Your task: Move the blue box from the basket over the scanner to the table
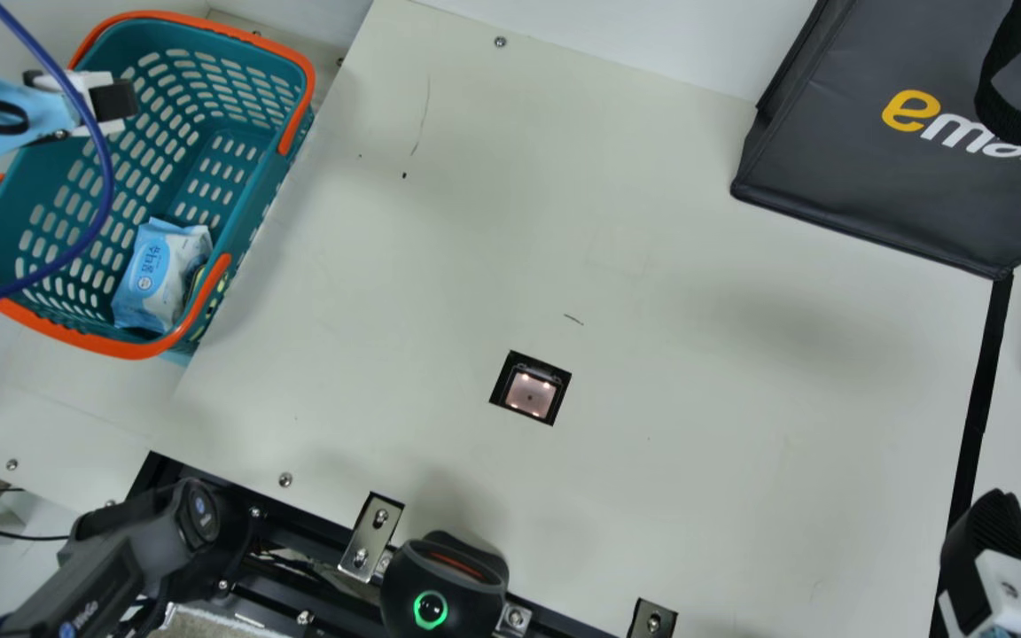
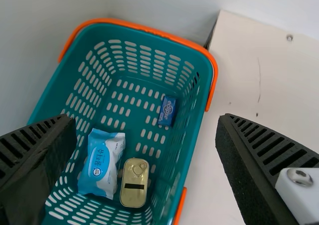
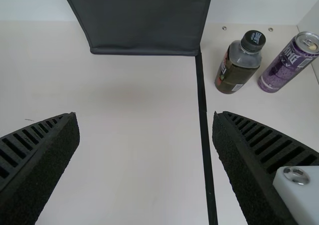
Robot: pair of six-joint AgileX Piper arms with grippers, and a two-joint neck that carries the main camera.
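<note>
My left gripper (image 1: 116,100) is above the far part of the teal basket (image 1: 287,190) in the main view. In the left wrist view that gripper (image 2: 144,142) stands open, fingers wide apart, over the basket (image 2: 55,85). The small blue box (image 2: 167,111) lies on the basket floor near one side wall. The scanner window (image 1: 530,394) is set into the table (image 1: 652,266). My right gripper (image 1: 989,540) is at the table's right side; the right wrist view shows this gripper (image 3: 147,135) open with nothing between its fingers.
In the basket are also a blue-white wipes pack (image 2: 101,162) and a gold tin (image 2: 134,182). A black bag (image 1: 874,177) stands at the far right. Beyond the black tape are a bottle (image 3: 238,63) and a purple can (image 3: 289,63). A handheld scanner (image 1: 444,585) sits at the near edge.
</note>
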